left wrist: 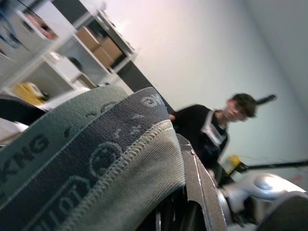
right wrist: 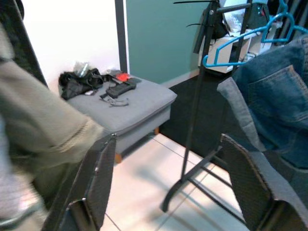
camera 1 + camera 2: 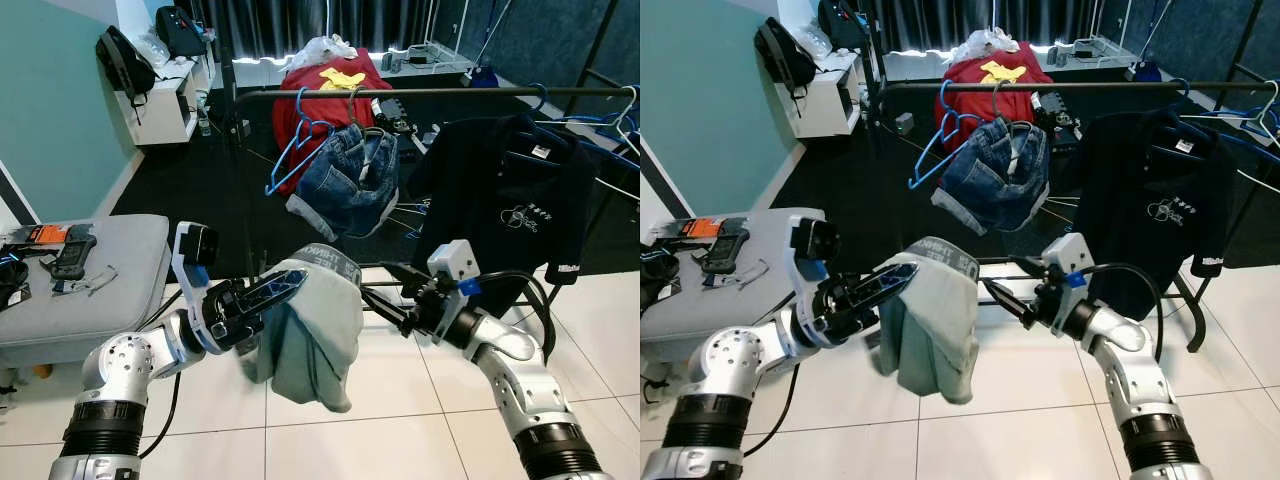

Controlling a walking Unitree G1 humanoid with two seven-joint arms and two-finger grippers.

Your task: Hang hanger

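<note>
Between my two arms, I am holding up a grey-green garment (image 3: 310, 330) with my left gripper (image 3: 268, 292): one black finger is lying on the outside of the cloth, below the printed waistband (image 1: 91, 159), and the cloth is hanging down toward the white tiled floor (image 3: 400, 440). How far the fingers of that gripper are spread I cannot tell, since the fabric is covering the other one. My right gripper (image 3: 385, 300) is pointing toward the garment from the other side with its fingers (image 2: 98, 180) standing wide apart and closing on nothing; the garment is just beside one of them. Ahead of both grippers, a black clothes rail (image 3: 420, 93) is running across the room. On it, a blue hanger (image 3: 290, 150) is dangling next to denim shorts (image 3: 345, 180), and a black t-shirt (image 3: 510, 195) is hanging further to my right. To my left, a grey ottoman (image 3: 110, 275) is carrying a few small items. A person in dark clothing (image 1: 207, 134) is showing, blurred, in my left wrist view.
</note>
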